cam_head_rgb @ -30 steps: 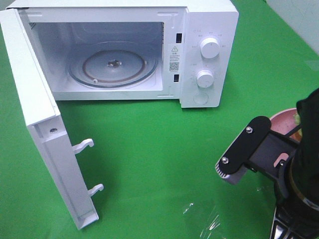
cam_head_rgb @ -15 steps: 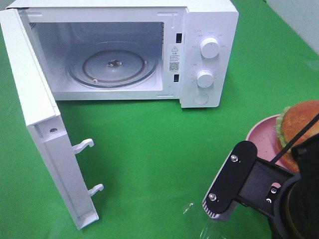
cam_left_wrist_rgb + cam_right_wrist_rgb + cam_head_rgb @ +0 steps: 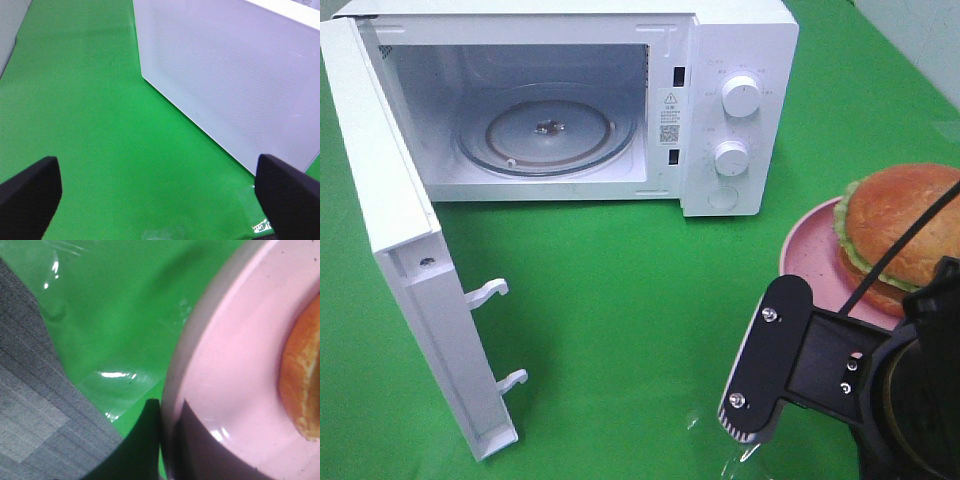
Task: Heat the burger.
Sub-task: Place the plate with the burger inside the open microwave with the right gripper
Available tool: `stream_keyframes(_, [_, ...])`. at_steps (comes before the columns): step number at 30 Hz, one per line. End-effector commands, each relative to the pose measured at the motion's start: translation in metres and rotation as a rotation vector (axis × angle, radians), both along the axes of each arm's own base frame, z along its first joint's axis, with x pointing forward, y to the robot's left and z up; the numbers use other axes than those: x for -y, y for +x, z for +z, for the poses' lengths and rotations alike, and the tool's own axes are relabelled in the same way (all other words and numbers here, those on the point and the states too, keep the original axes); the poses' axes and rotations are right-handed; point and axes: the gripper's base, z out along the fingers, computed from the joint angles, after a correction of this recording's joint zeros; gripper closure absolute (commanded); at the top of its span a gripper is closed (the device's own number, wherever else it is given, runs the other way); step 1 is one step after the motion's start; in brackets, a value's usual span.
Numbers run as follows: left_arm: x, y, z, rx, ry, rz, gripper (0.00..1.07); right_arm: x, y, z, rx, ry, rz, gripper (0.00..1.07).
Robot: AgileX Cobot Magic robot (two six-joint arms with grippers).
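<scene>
Transfer step: burger [image 3: 905,235] sits on the pink plate [image 3: 810,250] at the right of the green surface [image 3: 620,300], well apart from the open microwave [image 3: 740,60].
Right claw [image 3: 167,445] is clamped on the plate rim; left claw [image 3: 155,172] is spread wide and empty. Next, probably: keep the plate level and move it onto the turntable [image 3: 548,130].

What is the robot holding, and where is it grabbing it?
The right hand pinches the pink plate by its rim, with the burger on it. The left hand holds nothing.

Bright, even light; blurry wrist close-up
</scene>
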Motion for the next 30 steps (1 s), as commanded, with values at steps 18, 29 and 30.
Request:
stream_keyframes(18, [0.0,-0.002,0.001,0.029,-0.005,-0.006,0.09,-0.024,0.009,0.003,0.017,-0.01,0.55,1.07])
stream_keyframes(29, [0.0,-0.002,0.001,0.029,-0.005,-0.006,0.09,-0.028,0.027,0.004,0.02,-0.048,0.792,1.07])
stream_keyframes(30, [0.0,-0.002,0.001,0.029,-0.005,-0.006,0.09,-0.025,0.034,0.004,0.016,-0.062,0.814,1.07])
